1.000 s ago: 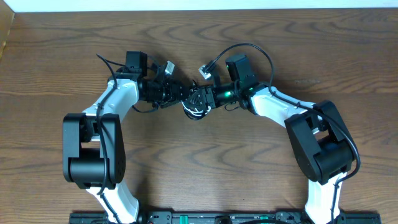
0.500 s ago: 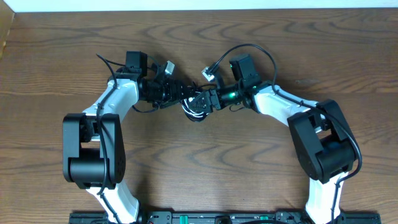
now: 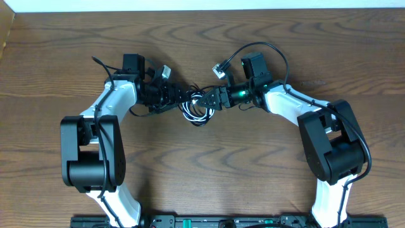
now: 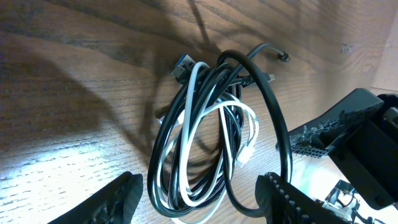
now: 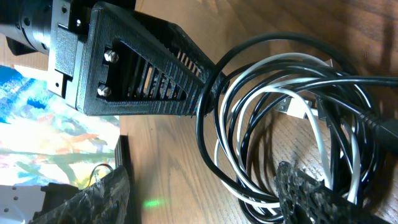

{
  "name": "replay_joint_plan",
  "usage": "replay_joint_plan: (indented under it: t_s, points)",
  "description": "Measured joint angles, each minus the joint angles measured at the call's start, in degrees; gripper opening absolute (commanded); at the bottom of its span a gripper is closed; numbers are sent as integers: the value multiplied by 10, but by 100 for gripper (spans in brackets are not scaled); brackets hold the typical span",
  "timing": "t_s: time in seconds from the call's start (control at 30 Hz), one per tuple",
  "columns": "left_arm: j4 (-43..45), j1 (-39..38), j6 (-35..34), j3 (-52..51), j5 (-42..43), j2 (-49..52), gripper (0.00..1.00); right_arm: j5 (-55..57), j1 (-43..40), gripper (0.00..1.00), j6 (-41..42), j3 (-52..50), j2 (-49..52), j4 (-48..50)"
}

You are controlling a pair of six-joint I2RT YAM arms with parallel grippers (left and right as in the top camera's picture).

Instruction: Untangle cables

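Both arms bent inward, left end effector (image 3: 180,99) and right end effector (image 3: 210,100) facing closely (fingers spread apart)

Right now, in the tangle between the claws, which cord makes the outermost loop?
The black cord: its loops ring the bundle, while the white cord lies inside them.

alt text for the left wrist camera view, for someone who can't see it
A loose tangle of a black cable and a white cable lies coiled on a wooden table. The left gripper has its two black fingertips wide apart at the bottom edge, one on either side of the tangle, not clamping it.
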Motion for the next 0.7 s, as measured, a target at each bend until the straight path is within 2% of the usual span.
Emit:
replay_joint_plan:
  t_s: [0.27,0.43,0.7]
  points:
    - [-14,4,0,0,-12,0,63,0,0,71,0,0,0,-5]
    - [-29,33,0,0,-14,0,63,0,0,71,0,0,0,-12]
    - [-32,77,14,0,37,0,64,1,0,71,-3,0,0,-13]
